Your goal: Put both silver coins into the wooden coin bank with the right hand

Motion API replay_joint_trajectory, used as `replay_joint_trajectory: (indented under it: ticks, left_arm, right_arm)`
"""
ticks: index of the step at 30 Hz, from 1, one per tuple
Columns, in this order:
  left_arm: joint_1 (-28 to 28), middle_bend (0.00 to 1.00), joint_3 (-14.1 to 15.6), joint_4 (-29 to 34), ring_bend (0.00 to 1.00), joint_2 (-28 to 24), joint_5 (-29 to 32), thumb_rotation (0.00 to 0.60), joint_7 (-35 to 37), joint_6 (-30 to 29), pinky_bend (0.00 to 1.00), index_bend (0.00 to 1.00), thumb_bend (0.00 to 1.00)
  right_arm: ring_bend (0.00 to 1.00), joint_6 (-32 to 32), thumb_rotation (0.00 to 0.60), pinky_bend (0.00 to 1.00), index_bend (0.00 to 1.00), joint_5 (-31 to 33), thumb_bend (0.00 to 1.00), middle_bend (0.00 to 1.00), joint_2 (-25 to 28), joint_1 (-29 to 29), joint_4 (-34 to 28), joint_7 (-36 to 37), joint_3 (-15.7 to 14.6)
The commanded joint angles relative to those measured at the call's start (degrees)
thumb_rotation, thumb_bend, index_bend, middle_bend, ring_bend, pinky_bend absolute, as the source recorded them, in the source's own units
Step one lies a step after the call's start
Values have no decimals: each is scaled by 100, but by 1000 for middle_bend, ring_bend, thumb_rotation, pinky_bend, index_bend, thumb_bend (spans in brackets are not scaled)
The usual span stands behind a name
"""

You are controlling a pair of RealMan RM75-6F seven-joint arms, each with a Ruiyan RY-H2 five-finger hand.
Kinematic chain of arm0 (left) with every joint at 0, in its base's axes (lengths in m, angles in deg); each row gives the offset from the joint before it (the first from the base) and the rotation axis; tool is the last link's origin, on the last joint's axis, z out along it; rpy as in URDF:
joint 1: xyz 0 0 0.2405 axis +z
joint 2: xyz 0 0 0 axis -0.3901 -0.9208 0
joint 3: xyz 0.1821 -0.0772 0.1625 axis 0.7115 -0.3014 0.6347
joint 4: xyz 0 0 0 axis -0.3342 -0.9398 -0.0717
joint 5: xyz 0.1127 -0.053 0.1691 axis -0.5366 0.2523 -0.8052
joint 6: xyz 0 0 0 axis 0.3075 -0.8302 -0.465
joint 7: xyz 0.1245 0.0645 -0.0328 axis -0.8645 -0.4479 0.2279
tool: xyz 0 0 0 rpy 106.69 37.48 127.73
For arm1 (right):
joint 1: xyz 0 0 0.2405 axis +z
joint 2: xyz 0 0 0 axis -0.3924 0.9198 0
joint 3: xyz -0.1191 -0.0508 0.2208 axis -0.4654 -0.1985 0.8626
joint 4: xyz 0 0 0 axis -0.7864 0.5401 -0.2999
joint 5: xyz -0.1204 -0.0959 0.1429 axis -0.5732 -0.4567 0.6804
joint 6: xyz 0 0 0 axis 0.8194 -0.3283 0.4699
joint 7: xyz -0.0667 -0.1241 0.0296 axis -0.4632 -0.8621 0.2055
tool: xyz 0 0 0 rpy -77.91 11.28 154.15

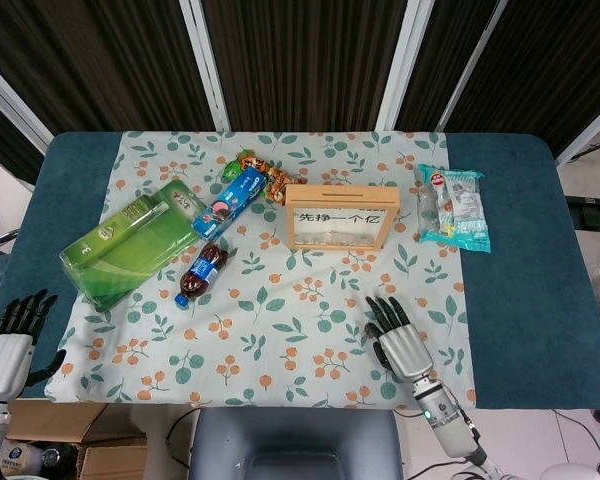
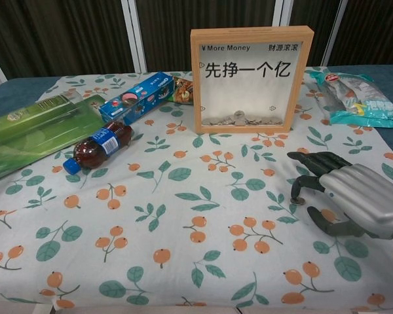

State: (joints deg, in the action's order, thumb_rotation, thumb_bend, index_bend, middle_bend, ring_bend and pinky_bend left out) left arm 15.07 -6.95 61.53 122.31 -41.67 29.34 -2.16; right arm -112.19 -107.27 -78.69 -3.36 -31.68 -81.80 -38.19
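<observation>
Right hand (image 2: 350, 196) lies palm-down low over the floral cloth (image 2: 183, 216), dark fingers (image 2: 311, 180) curled down, one fingertip touching a silver coin (image 2: 300, 201) just below it; whether the coin is gripped I cannot tell. Behind stands the wooden coin bank (image 2: 250, 78), printed "¥ More Money" and "先挣一个亿", with coins inside. Left hand (image 1: 10, 340) waits over the tabletop's (image 1: 70, 180) front-left corner, fingers spread, holding nothing. An Oreo box (image 2: 144, 96) lies nearby

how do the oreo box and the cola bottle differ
The oreo box is a blue rectangular carton; the cola bottle is round, dark, with a blue cap and label. The box lies farther back, the bottle nearer the front. Both lie on their sides on the tablecloth.
</observation>
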Motion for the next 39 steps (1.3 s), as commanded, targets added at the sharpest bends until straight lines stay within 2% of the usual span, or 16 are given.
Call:
replay_joint_trajectory:
  ticks: [1, 16, 39]
  left_arm:
    - [-1, 0, 3, 9, 0, -7, -3, 600, -3, 4, 0, 0, 319]
    - [-32, 0, 7, 22, 0, -11, 14, 600, -36, 82, 0, 0, 319]
    - [-74, 0, 22, 31, 0, 16, 8, 600, -71, 155, 0, 0, 319]
  right_arm:
    - [0, 23, 600, 0, 530, 11, 535, 6, 15, 17, -32, -1, 27]
    - [0, 248, 600, 0, 593, 95, 535, 6, 117, 117, -249, -193, 126]
    - [0, 89, 600, 0, 667, 26, 535, 7, 39, 104, -72, -158, 141]
